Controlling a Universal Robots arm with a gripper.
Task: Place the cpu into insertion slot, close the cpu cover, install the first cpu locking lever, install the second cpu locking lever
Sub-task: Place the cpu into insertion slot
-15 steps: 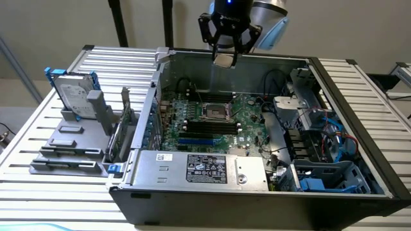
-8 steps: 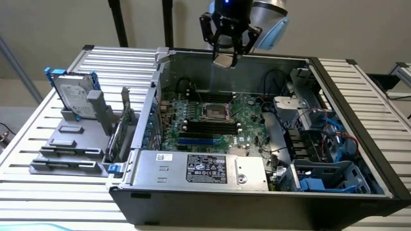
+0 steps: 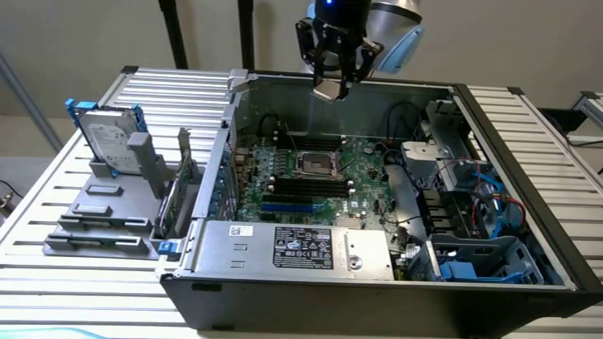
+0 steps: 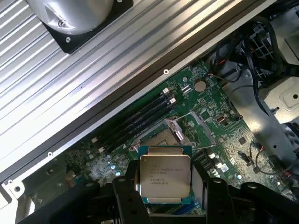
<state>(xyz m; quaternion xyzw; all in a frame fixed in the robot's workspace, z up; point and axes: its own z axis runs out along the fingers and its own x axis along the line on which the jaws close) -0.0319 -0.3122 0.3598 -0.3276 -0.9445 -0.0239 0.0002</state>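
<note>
My gripper (image 3: 332, 86) hangs above the open computer case, shut on the cpu (image 3: 332, 90), a small pale silver square. In the wrist view the cpu (image 4: 165, 175) sits between my black fingers (image 4: 125, 196), its printed metal top facing the camera. The insertion slot (image 3: 318, 164) is a dark square socket with a metallic rim on the green circuit board, well below the gripper. In the wrist view the insertion slot (image 4: 156, 136) lies just beyond the held cpu, and the silver cpu cover (image 4: 194, 126) stands raised beside it with thin wire levers.
The black computer case (image 3: 282, 296) has high walls around the board. Long black memory slots (image 3: 306, 189) lie by the socket. A power supply (image 3: 292, 247), drive cages (image 3: 452, 162) and blue cables (image 3: 490, 191) crowd the case. A hard drive (image 3: 106, 138) stands in a grey holder on the slatted table.
</note>
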